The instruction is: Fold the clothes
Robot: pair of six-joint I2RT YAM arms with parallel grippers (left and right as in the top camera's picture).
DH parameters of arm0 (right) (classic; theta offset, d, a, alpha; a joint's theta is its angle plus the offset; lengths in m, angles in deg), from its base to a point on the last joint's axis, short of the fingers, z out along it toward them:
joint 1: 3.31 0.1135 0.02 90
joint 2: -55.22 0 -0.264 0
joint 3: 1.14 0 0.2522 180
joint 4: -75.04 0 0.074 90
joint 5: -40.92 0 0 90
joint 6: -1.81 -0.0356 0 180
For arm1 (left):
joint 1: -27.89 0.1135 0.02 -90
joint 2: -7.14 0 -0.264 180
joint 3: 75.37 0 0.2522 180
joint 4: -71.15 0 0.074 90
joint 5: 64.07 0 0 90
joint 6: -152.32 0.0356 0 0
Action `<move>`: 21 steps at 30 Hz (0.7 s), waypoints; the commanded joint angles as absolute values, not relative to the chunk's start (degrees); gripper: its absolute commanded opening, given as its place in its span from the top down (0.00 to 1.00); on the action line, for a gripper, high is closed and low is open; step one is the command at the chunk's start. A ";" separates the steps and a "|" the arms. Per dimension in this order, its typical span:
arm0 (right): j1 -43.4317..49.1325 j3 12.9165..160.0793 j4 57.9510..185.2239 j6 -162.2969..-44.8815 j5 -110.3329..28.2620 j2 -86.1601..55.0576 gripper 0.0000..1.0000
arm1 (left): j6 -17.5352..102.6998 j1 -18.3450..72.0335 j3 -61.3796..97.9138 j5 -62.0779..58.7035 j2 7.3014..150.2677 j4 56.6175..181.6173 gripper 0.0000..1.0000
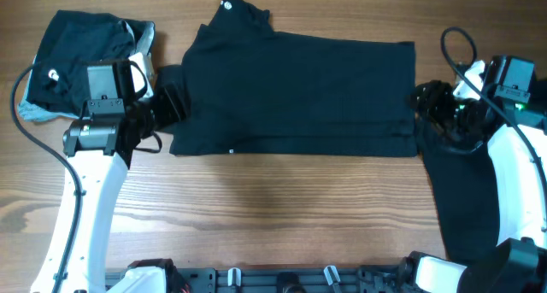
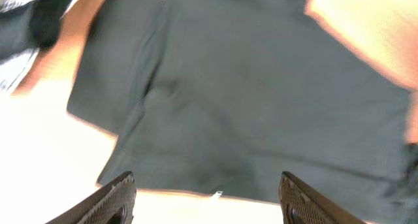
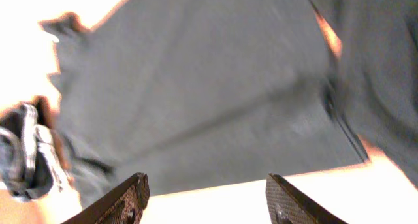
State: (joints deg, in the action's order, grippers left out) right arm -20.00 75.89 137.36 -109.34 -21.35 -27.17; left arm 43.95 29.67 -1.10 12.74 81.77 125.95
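Note:
A black T-shirt (image 1: 299,92) lies flat in the middle of the table, folded to a long rectangle, with a small white tag at its top left. My left gripper (image 1: 171,105) is at its left edge, open and empty. In the left wrist view the jaws (image 2: 206,191) stand wide over bare table just short of the shirt's edge (image 2: 248,100). My right gripper (image 1: 425,101) is at the shirt's right edge, open and empty. In the right wrist view its jaws (image 3: 206,188) are apart in front of the shirt (image 3: 196,87).
A pile of black clothes (image 1: 81,58) with a light grey-blue piece (image 1: 34,114) lies at the back left. Another black garment (image 1: 466,199) lies at the right under my right arm and shows in the right wrist view (image 3: 385,74). The wooden table (image 1: 273,208) shows in front.

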 commanded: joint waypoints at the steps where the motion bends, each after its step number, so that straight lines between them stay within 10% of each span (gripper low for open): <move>1: -19.87 75.73 142.23 -107.55 -26.56 -31.67 0.22 | 45.19 29.94 -1.40 19.21 89.57 130.76 0.30; 10: -19.87 74.86 143.00 -106.10 -26.58 -42.60 0.17 | 45.26 30.55 -1.40 13.57 112.06 130.38 0.40; 15: -19.87 74.86 143.70 -106.37 -30.73 -42.64 0.16 | 43.47 31.03 -1.38 17.44 112.96 131.91 0.96; 21: -19.87 67.27 137.97 -107.63 -29.27 -42.82 0.20 | 42.64 37.30 -1.38 21.31 112.02 136.68 0.96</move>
State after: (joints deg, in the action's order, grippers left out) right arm -20.00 71.32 140.44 -107.52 -29.64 -42.07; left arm 43.14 34.70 -0.97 18.29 111.93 135.76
